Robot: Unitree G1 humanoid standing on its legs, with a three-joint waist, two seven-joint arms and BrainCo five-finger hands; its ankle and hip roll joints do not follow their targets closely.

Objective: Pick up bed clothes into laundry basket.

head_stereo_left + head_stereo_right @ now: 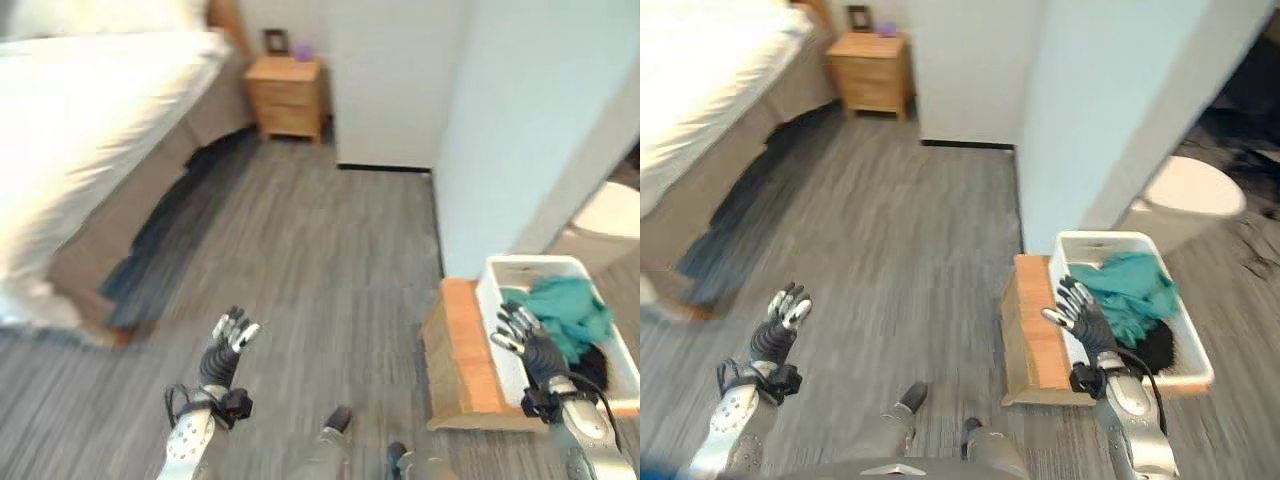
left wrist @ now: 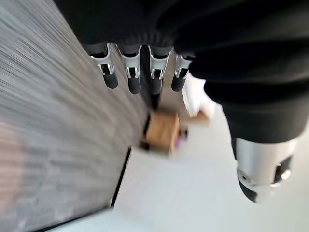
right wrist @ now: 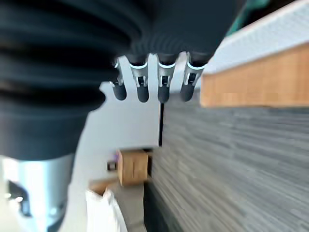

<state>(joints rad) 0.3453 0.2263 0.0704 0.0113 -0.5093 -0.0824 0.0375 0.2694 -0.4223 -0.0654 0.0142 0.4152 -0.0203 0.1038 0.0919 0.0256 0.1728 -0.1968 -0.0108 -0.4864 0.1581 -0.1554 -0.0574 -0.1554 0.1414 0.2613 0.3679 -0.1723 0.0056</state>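
A white laundry basket (image 1: 497, 305) sits on a low wooden stand (image 1: 460, 350) at the right, holding teal cloth (image 1: 565, 310) and something black (image 1: 1155, 348). My right hand (image 1: 527, 340) hovers open at the basket's near left rim, fingers spread and empty. My left hand (image 1: 228, 347) is raised open over the grey floor at lower left, holding nothing. The bed (image 1: 90, 140) with white bedding stands at the left, and a dark shadow lies on the floor along its side.
A wooden nightstand (image 1: 287, 95) stands by the far wall next to the bed. A white wall corner (image 1: 500, 140) juts out just behind the basket. Grey plank floor (image 1: 320, 260) stretches between bed and basket.
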